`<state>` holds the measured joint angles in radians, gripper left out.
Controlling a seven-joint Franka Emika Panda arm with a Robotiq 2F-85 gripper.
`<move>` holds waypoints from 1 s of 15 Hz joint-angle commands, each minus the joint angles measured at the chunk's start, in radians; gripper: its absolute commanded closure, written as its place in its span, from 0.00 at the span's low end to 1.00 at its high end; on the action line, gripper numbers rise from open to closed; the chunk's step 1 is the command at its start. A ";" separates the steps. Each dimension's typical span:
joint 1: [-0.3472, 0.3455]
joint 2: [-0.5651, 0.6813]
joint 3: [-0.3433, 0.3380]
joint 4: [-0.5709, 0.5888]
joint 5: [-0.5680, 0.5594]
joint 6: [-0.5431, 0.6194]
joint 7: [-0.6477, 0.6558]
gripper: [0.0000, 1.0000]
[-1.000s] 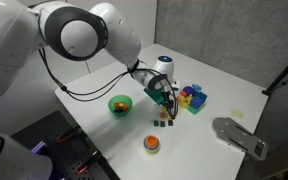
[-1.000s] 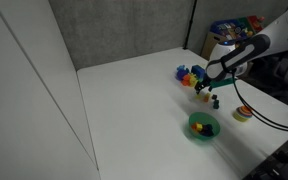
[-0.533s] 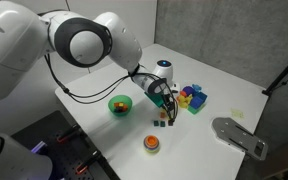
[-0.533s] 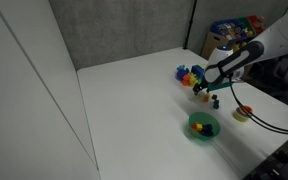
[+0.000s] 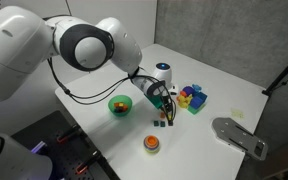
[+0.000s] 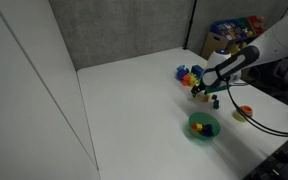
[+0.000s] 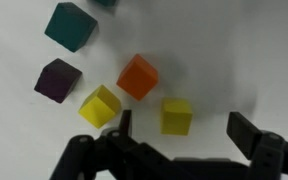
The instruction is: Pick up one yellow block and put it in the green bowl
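In the wrist view two yellow blocks lie on the white table: one (image 7: pixel 177 115) sits between my open fingers, the other (image 7: pixel 100 105) lies just left of the left finger. My gripper (image 7: pixel 181 128) is open and empty, low over the blocks. In both exterior views the gripper (image 5: pixel 165 110) (image 6: pixel 206 92) hovers over the small block cluster (image 5: pixel 165 120). The green bowl (image 5: pixel 120 104) (image 6: pixel 203 125) stands apart from the cluster and holds a few small items.
An orange block (image 7: pixel 138 76), a purple block (image 7: pixel 58 80) and a teal block (image 7: pixel 69 25) lie close to the yellow ones. A colourful toy pile (image 5: pixel 191 97) (image 6: pixel 187 74) stands beyond the cluster. An orange-and-yellow object (image 5: pixel 151 143) (image 6: pixel 244 113) sits near the table edge.
The arm has shifted slightly, and the gripper has come down a little over the block cluster. The blocks and bowl have not moved.
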<state>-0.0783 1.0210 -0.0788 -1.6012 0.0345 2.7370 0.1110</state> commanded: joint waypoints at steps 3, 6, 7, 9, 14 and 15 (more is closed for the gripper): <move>0.007 0.019 0.000 0.026 0.022 0.043 0.027 0.53; 0.009 0.009 -0.002 0.024 0.022 0.035 0.036 0.77; 0.011 0.008 -0.005 0.025 0.021 0.034 0.040 0.84; 0.012 -0.002 -0.005 0.016 0.019 0.030 0.038 0.93; 0.026 -0.094 0.002 -0.058 0.014 0.023 0.029 0.90; 0.030 -0.123 0.002 -0.079 0.014 0.018 0.029 0.90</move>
<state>-0.0628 0.9969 -0.0769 -1.6001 0.0347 2.7758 0.1368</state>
